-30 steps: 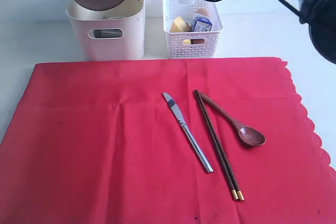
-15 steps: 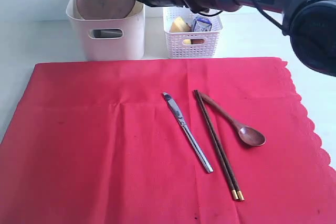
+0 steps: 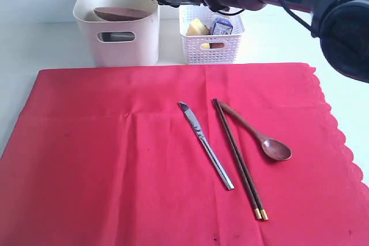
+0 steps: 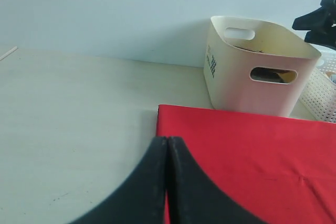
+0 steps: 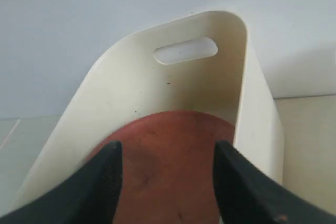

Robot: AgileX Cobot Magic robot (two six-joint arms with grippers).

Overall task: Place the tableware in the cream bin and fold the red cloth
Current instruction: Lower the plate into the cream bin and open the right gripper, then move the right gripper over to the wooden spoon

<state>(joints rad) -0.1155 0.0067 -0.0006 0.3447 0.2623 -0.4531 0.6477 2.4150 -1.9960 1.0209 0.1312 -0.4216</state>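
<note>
So the plate lies in the bin at upper left, with my right gripper spread open above it, holding nothing. My left gripper is clenched on nothing. Knife, chopsticks and spoon wait mid-frame on the cloth, which lies flat, not yet folded.

Plate in cream bin, knife, chopsticks, spoon on red cloth

Plate in bin, behind cloth
</note>
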